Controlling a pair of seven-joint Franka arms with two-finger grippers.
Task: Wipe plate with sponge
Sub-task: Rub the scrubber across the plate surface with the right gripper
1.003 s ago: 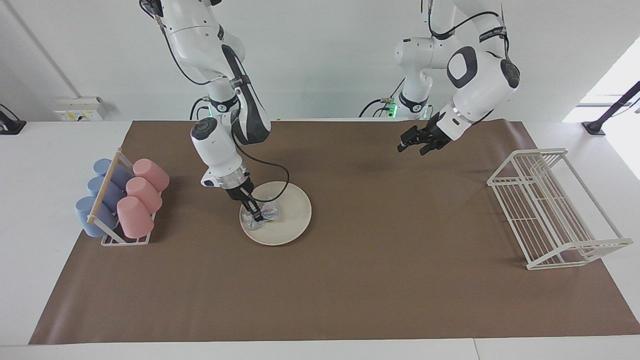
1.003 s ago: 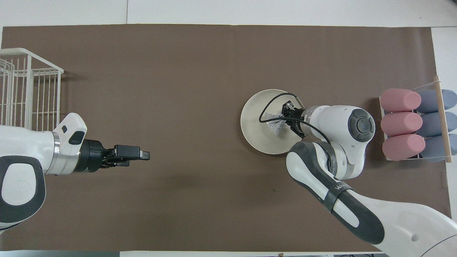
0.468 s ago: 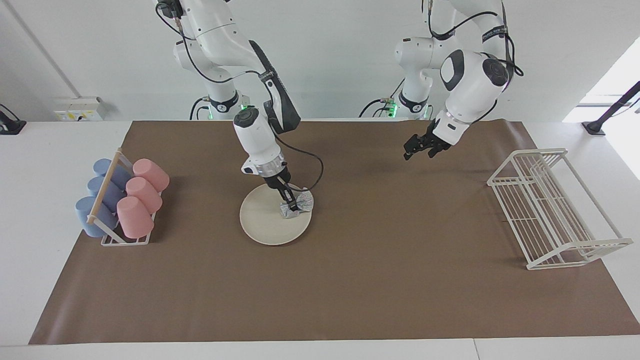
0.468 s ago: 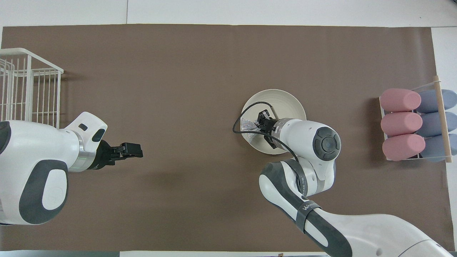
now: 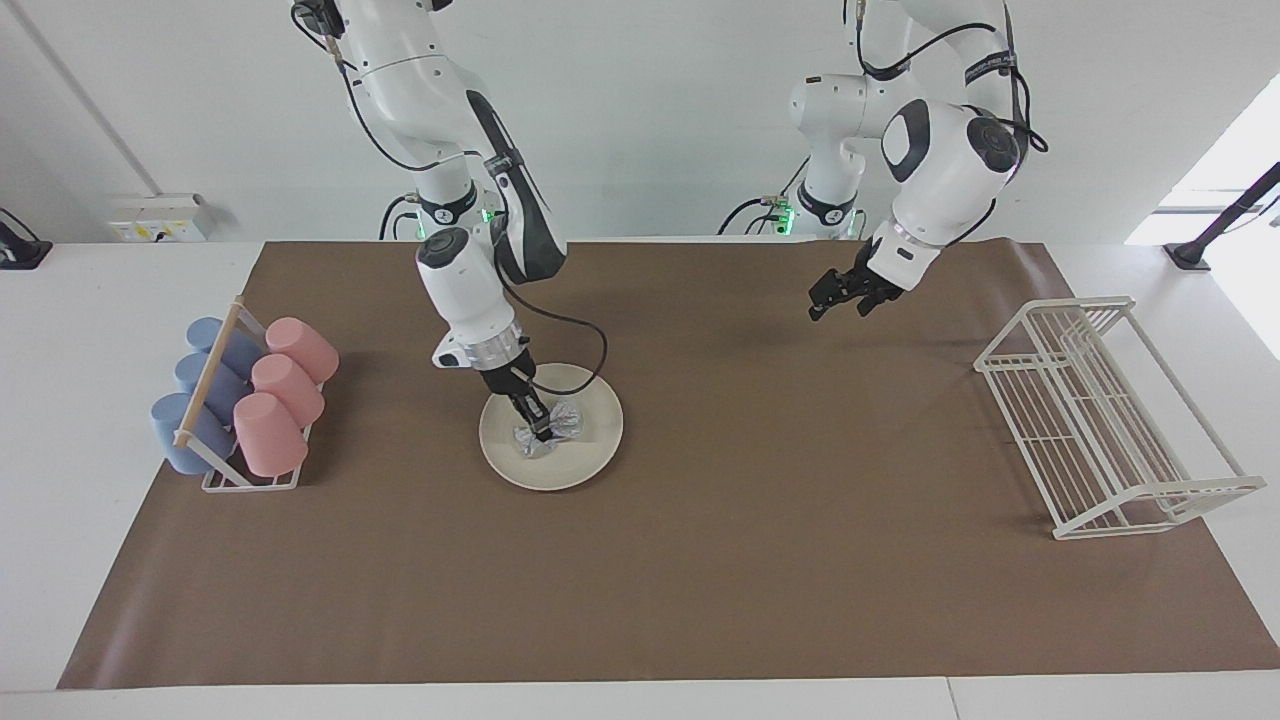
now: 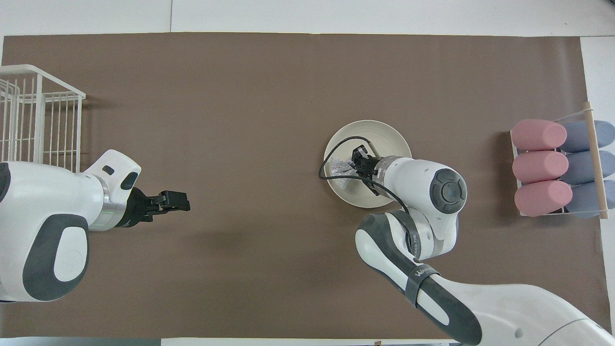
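Wiping is under way: the right hand [image 5: 541, 432] is clamped on the sponge [image 5: 550, 427], pressed to the plate [image 5: 590, 455]. The left hand [image 5: 838, 296] waits, fingers apart, empty. Next, another sweep across unwiped areas seems needed.

A white worktop [image 5: 90, 300] carries a brown mat [image 5: 700, 560] that covers most of it. On the mat, a cream-white plate [image 5: 590, 455] lies toward the right arm's end, about midway between the edges. A rack of pink and blue cups [image 5: 245, 395] sits at the mat's edge at that end. A white wire rack [image 5: 1100, 420] stands at the left arm's end.
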